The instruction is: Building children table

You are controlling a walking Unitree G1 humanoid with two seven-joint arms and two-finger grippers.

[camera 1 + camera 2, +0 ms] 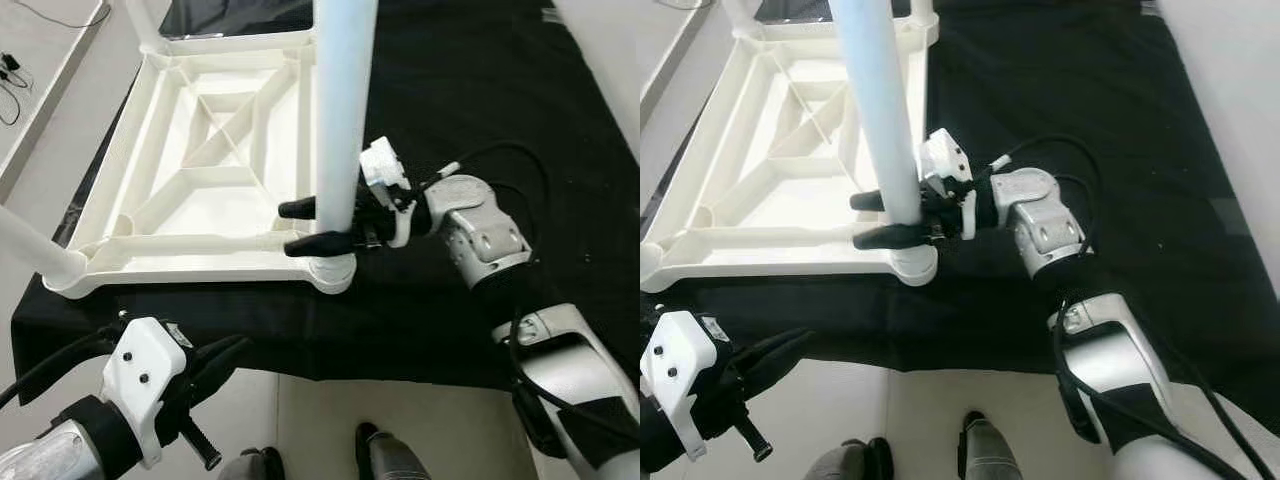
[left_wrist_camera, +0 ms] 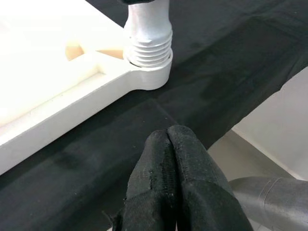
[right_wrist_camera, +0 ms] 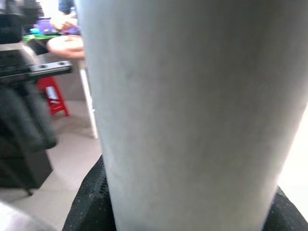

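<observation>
A white children's table top (image 1: pixel 150 258) lies upside down on a black cloth (image 1: pixel 470 90), its ribbed underside up. A white table leg (image 1: pixel 343 110) stands upright in the near right corner socket (image 1: pixel 330 272), its thread showing above the socket (image 2: pixel 148 50). My right gripper (image 1: pixel 303 226) is shut on the leg just above the socket, one black finger on each side. The leg (image 3: pixel 192 110) presses close against the right wrist camera. My left gripper (image 2: pixel 171 168) is shut and holds nothing, low at the near left, short of the cloth's front edge. Another leg (image 1: pixel 35 250) stands at the near left corner.
The black cloth covers a low platform with pale floor (image 1: pixel 300 420) in front of it. A person's feet (image 1: pixel 380 455) show at the bottom. Cables (image 1: pixel 10 85) lie on the floor at the far left. A red stool (image 3: pixel 53 94) and other furniture appear in the right wrist view.
</observation>
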